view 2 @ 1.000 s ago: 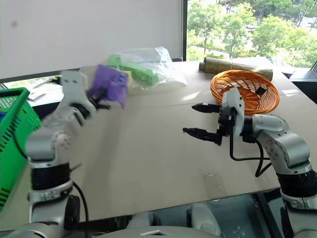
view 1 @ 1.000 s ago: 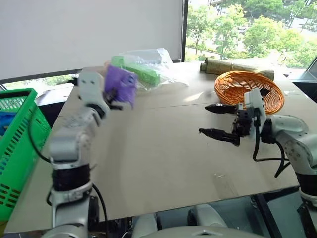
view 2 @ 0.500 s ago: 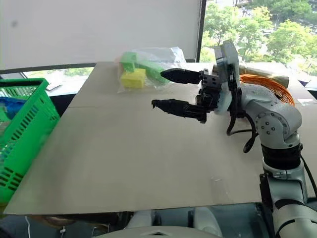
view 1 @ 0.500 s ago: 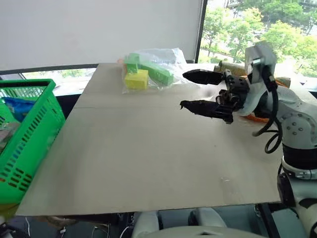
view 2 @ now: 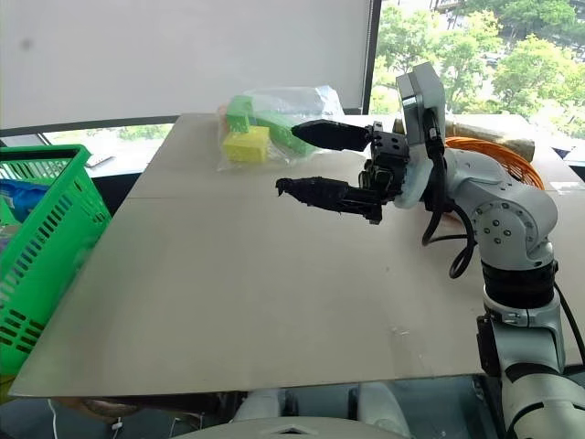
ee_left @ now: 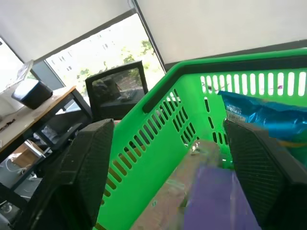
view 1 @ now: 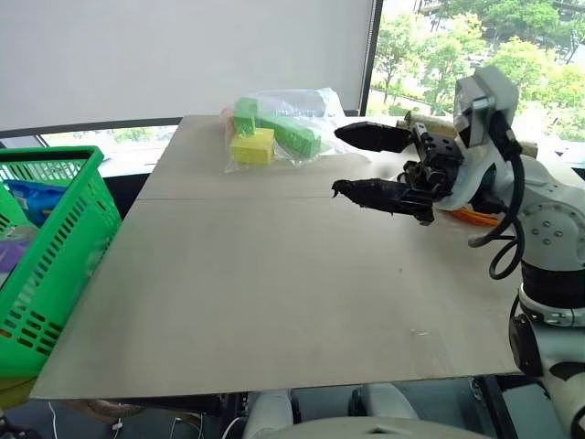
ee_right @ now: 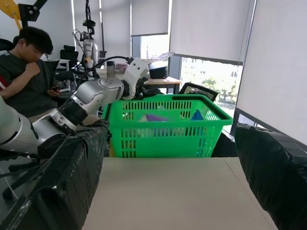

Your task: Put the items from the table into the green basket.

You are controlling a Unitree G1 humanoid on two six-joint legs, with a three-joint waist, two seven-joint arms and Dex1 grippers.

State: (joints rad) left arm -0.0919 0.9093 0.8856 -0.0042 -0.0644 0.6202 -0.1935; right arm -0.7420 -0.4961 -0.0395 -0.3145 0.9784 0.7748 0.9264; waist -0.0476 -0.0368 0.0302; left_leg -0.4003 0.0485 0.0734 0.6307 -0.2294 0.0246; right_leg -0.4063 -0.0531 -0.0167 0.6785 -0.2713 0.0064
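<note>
Over the big bright green slotted plastic basket the left gripper stands spread, soft purple tissue pack released; withdraw straight upward, clear of the rim; right gripper is spread too, empty.

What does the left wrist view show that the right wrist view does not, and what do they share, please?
Left wrist view: a close look into the green basket, with the purple tissue pack dropping or lying inside between the left gripper's open fingers, beside a blue packet.

Right wrist view: the table in front of the basket, a seated person behind, the left arm reaching over the basket, and the right gripper's wide-open fingers.

Both: the green basket with purple and blue items inside.
</note>
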